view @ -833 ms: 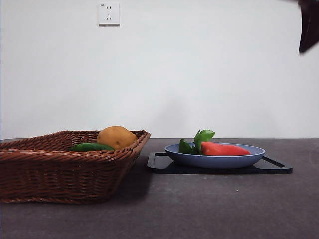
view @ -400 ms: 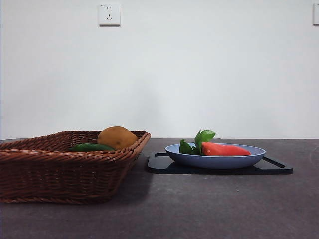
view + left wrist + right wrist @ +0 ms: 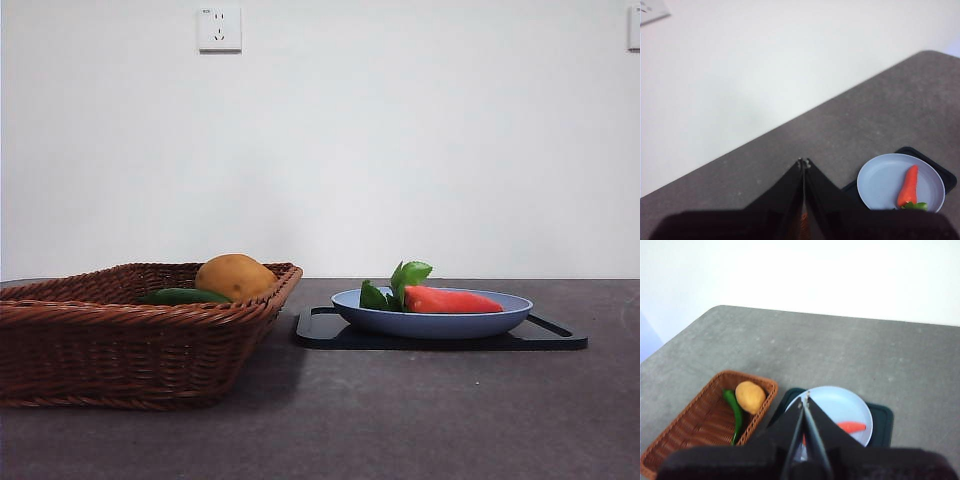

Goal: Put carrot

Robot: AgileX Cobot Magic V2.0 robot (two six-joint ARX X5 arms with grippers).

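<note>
The orange-red carrot (image 3: 452, 300) with green leaves lies on its side in the blue plate (image 3: 430, 322), which rests on a black tray (image 3: 560, 335) right of centre. The left wrist view shows the carrot (image 3: 908, 186) on the plate (image 3: 882, 182) from high above. In the right wrist view the carrot (image 3: 851, 427) is partly hidden behind the jaws. My left gripper (image 3: 803, 162) is shut and empty, high over the table. High above the plate (image 3: 840, 402), my right gripper (image 3: 805, 396) is also shut and holds nothing. Neither arm appears in the front view.
A brown wicker basket (image 3: 120, 340) stands on the left, holding a yellow-tan potato (image 3: 233, 276) and a long green vegetable (image 3: 183, 296). From the right wrist the basket (image 3: 700, 425) sits beside the tray (image 3: 882, 427). White wall behind the grey table.
The dark arm tip at the top right corner of the front view has risen out of the picture. The carrot, plate and basket have not moved.
</note>
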